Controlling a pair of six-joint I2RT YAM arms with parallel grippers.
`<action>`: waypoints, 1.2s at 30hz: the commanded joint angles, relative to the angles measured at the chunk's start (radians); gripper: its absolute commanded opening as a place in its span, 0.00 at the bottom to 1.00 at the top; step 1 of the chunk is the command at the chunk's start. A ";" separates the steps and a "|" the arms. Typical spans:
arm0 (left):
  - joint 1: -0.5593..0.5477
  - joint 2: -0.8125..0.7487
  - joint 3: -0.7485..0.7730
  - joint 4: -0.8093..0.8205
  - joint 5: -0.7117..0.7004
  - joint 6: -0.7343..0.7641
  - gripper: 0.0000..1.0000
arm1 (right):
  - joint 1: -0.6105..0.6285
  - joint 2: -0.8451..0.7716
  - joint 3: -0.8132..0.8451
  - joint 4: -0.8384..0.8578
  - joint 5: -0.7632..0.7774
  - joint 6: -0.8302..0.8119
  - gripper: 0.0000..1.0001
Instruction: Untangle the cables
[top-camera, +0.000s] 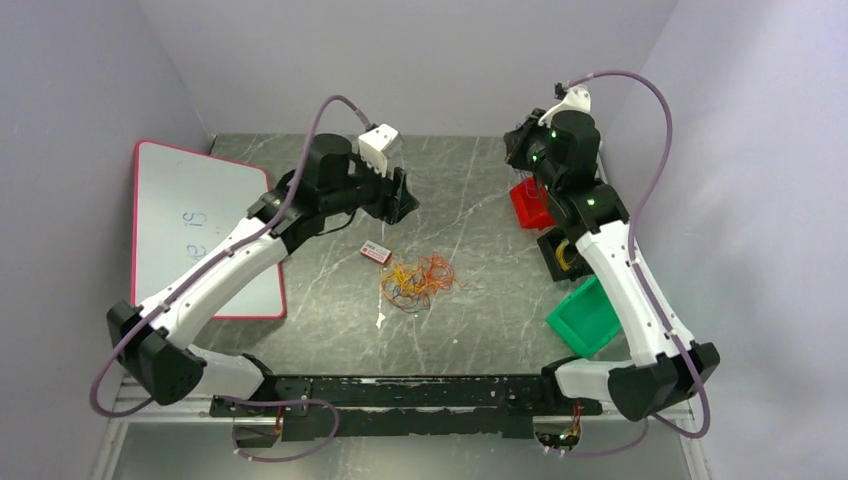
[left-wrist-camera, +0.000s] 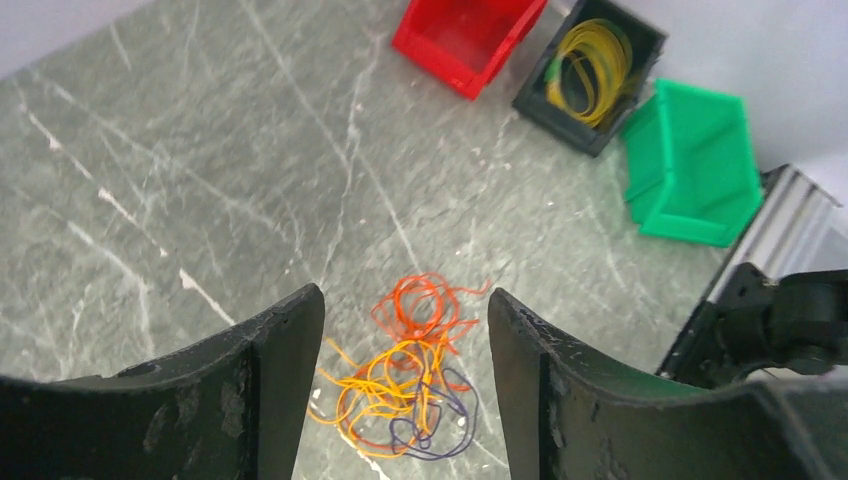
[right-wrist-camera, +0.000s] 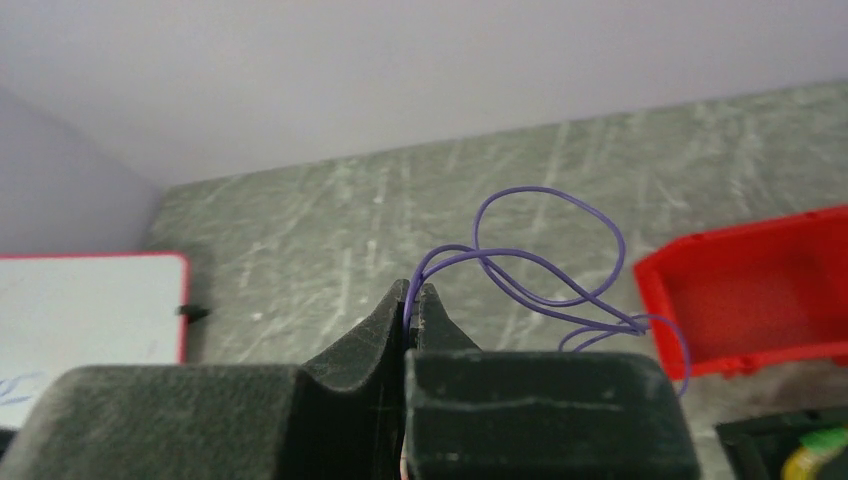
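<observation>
The cables lie in a loose orange, yellow and red tangle at the middle of the marbled table, with a dark purple strand looped through the heap's near edge. The left gripper hangs above the table at about 11 o'clock from the heap, its jaws standing well apart and holding nothing; in its wrist view the tangle shows on the table between the two fingers. The right gripper is up at 1 o'clock, jaws pressed together on a purple wire that curls away in loose loops towards the red bin. The black bin at 3 o'clock holds a yellow coil – the green bin sits at 4 o'clock, the whiteboard at 9 o'clock.
</observation>
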 joint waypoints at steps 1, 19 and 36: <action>0.030 0.068 -0.005 0.000 -0.075 0.015 0.66 | -0.098 0.053 -0.015 -0.039 0.011 -0.010 0.00; 0.227 0.260 0.013 0.141 0.019 0.008 0.74 | -0.356 0.216 -0.218 0.297 -0.010 0.192 0.00; 0.232 0.246 -0.040 0.144 -0.037 0.035 0.78 | -0.368 0.386 -0.337 0.540 0.160 0.376 0.00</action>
